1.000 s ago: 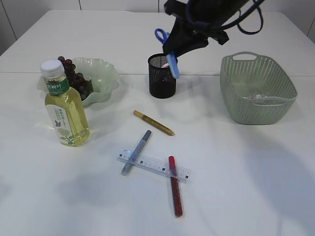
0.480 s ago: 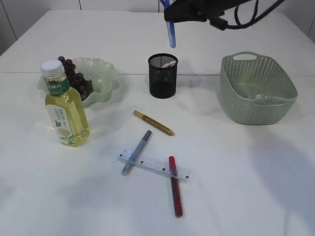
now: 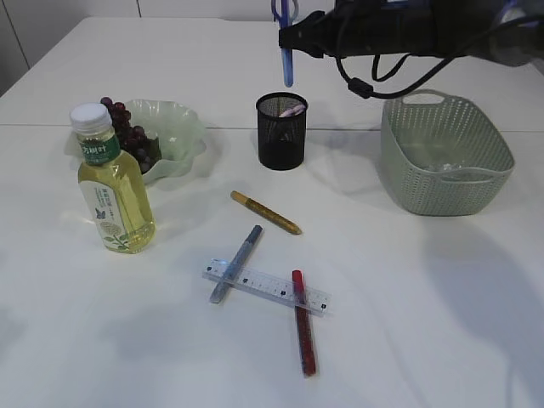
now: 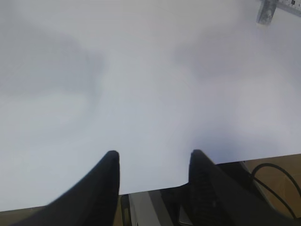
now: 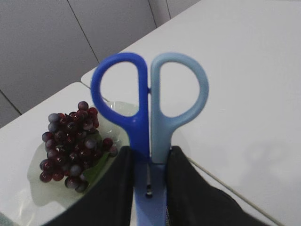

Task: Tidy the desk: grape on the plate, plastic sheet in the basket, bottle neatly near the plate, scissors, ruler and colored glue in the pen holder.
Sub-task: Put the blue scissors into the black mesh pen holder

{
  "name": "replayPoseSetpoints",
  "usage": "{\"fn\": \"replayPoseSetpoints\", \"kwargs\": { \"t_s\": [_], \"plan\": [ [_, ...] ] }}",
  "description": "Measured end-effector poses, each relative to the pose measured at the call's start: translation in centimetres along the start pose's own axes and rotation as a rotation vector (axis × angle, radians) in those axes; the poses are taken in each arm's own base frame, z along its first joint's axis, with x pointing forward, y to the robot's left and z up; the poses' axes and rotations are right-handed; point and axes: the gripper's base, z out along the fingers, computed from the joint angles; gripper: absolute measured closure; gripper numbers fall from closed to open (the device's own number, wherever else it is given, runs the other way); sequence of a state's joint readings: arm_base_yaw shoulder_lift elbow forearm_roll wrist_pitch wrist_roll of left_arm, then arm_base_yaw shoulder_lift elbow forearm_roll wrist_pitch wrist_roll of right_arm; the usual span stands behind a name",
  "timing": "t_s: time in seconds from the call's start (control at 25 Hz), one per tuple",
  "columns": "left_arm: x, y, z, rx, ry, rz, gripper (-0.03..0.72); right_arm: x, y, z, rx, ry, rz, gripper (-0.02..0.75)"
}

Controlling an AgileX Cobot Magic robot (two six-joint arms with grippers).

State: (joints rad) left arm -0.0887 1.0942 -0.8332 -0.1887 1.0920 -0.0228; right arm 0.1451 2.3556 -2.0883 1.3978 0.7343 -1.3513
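My right gripper (image 3: 291, 38) (image 5: 148, 157) is shut on the blue scissors (image 3: 286, 51) (image 5: 149, 108) and holds them upright, tip down, above the black mesh pen holder (image 3: 280, 132). The grapes (image 3: 129, 136) (image 5: 70, 141) lie on the pale green plate (image 3: 174, 136). The bottle of yellow liquid (image 3: 110, 183) stands in front of the plate. The clear ruler (image 3: 265, 287) lies on the table with a blue-grey glue pen (image 3: 236, 262) and a red glue pen (image 3: 303, 321) across it; a gold glue pen (image 3: 265, 212) lies apart. My left gripper (image 4: 153, 157) is open over bare table.
The green basket (image 3: 446, 153) stands at the right, with something pale inside. A pale item sits inside the pen holder. The left wrist view catches the ruler's end (image 4: 282, 4) at its top right corner.
My right gripper lifted the scissors from the pen holder's rim, up and slightly left, and turned them upright above the holder.
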Motion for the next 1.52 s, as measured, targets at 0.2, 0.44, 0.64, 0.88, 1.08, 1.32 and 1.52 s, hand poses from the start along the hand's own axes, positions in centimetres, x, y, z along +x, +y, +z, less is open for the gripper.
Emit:
{"fn": "replayPoseSetpoints", "kwargs": {
  "t_s": [0.2,0.44,0.64,0.88,1.08,1.32,1.52],
  "plan": [
    [-0.1,0.0,0.0,0.001,-0.006,0.000,0.335,2.2,-1.7,1.7,0.016,-0.116,0.050,0.573],
    [-0.1,0.0,0.0,0.003,-0.006,-0.001,0.335,4.0,-2.6,2.7,0.052,-0.144,-0.040,0.573],
    [-0.1,0.0,0.0,0.003,-0.006,-0.001,0.335,4.2,-2.6,2.8,0.054,-0.147,-0.051,0.573],
    [-0.1,0.0,0.0,0.003,-0.006,-0.001,0.335,5.2,-2.8,3.3,0.049,-0.133,-0.038,0.538],
    [-0.1,0.0,0.0,0.003,-0.006,-0.001,0.335,5.3,-2.5,3.3,0.020,-0.137,-0.040,0.432],
    [-0.1,0.0,0.0,0.003,-0.008,-0.001,0.335,5.1,-2.3,3.3,-0.008,-0.144,0.002,0.409],
    [-0.1,0.0,0.0,0.003,-0.006,-0.001,0.335,2.5,-1.1,1.9,-0.024,-0.068,0.075,0.406]
  ]
}}
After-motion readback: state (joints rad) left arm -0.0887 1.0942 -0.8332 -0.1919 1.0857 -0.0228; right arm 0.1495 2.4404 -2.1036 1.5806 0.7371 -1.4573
